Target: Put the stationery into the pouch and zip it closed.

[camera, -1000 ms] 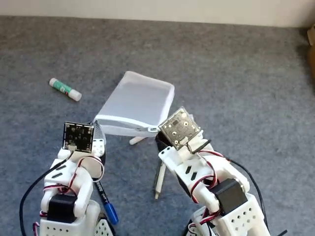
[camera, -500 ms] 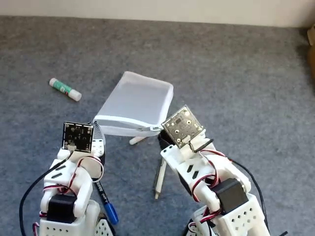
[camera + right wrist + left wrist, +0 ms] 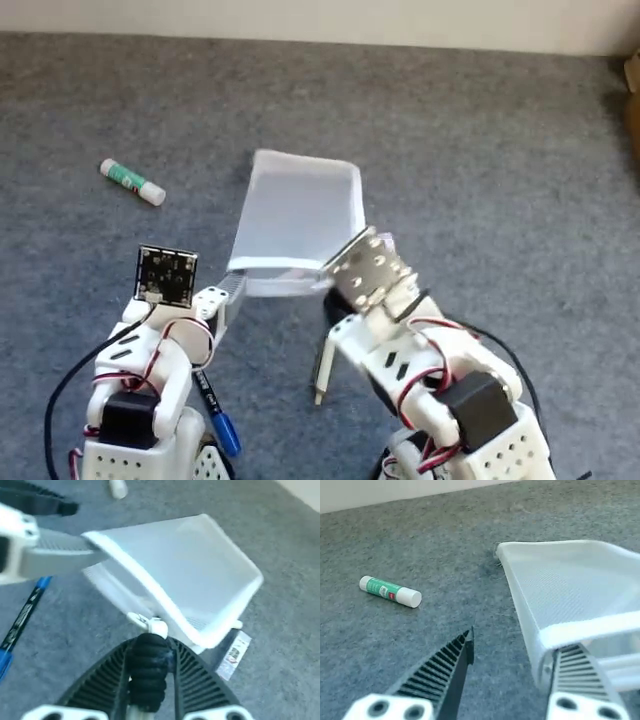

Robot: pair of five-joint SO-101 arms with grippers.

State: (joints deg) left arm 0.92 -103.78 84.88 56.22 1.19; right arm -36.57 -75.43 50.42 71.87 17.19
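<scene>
Clearly a white, translucent mesh pouch (image 3: pixel 300 215) with a thick white rim.

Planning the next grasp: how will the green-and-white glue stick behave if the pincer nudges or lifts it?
The glue stick is a smooth cylinder lying on its side, so a sideways nudge would probably roll it, though the fuzzy grey mat may slow that. It looks rigid and small, so likely light and unbending in a grip.
</scene>
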